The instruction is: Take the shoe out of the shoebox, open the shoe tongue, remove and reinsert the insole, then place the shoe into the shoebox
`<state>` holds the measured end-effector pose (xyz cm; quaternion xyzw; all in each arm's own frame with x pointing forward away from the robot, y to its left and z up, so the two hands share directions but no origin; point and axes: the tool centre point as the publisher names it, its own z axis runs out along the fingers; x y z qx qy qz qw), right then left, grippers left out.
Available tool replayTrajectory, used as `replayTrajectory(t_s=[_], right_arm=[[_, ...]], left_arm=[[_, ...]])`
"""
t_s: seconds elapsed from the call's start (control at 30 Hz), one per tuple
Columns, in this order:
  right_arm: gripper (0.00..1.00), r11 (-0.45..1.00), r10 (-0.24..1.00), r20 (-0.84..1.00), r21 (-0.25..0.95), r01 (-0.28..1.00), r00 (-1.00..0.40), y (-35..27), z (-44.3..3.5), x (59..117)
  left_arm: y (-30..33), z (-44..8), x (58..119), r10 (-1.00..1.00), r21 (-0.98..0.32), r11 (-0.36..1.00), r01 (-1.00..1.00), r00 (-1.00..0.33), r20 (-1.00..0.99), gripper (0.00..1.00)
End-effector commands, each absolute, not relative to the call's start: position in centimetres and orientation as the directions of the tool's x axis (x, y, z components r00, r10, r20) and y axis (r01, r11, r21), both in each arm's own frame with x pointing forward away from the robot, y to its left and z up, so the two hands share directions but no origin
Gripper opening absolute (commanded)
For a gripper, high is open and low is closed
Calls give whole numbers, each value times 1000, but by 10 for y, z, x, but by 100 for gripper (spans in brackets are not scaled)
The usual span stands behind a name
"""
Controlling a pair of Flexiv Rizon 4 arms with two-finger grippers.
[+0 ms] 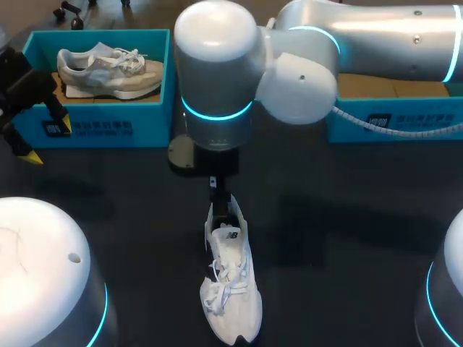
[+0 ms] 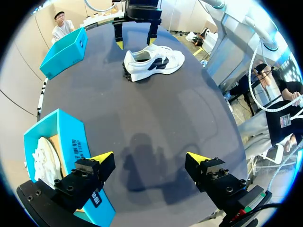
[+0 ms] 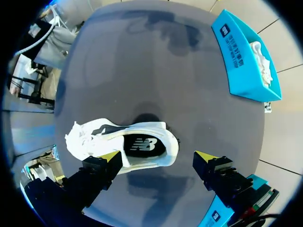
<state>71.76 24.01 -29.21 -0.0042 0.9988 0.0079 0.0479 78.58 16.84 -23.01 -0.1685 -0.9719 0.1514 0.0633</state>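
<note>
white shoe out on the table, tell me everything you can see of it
The white shoe is a low sneaker with a fabric-like upper, a dark side logo and a dark heel patch. White laces lie in loose loops. Its opening shows a dark insole with a pale mark. It stands upright on its sole on the dark table, toe toward the robot. The open right pincer hangs over its heel end; contact is unclear.

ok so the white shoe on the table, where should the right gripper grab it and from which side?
Probably the heel collar, straight down from above. The shoe stands upright on its sole, opening up, so that collar is a thin wall to pinch, one finger inside. The right gripper hangs open over that end.
</note>
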Motion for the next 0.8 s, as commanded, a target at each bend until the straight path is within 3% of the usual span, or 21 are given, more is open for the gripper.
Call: replayTrajectory(t_s=[0.03, 0.8], right_arm=[[100, 999, -25, -91, 17, -27, -996, 242, -304, 726], [100, 996, -81, -75, 18, -83, -994, 244, -365, 752]], left_arm=[[169, -230, 786, 348, -313, 898, 309, -935, 74, 100], [169, -230, 786, 348, -313, 898, 309, -935, 74, 100]])
